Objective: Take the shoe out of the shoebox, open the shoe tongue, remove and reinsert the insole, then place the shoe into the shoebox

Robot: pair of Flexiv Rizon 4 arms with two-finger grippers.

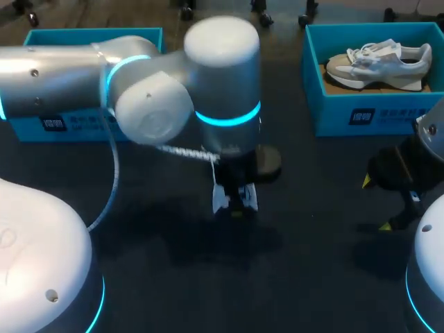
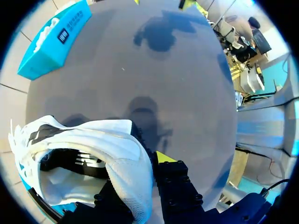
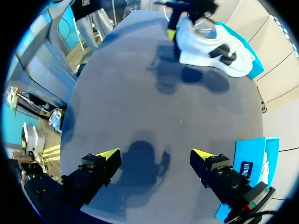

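Your table (image 1: pixel 312 277) carries two boxes. The left box (image 1: pixel 69 128) lies behind your left pincer (image 2: pixel 148 175), and the right box (image 1: pixel 388 114), with a second shoe (image 1: pixel 378 62) in it, lies behind and to the right of the left pincer and just beside your right pincer (image 3: pixel 155 155). The shoe (image 2: pixel 107 154) you are working on is out of its box. The left pincer is clamped on its side wall, one finger inside the opening and one outside, and it appears to hang above the middle of the table. So step one looks done. The tongue appears already pulled open. A pale liner shows inside, so I judge the insole is back in. You have left only the return to the box. Your right pincer hangs spread and empty, well apart from the shoe.
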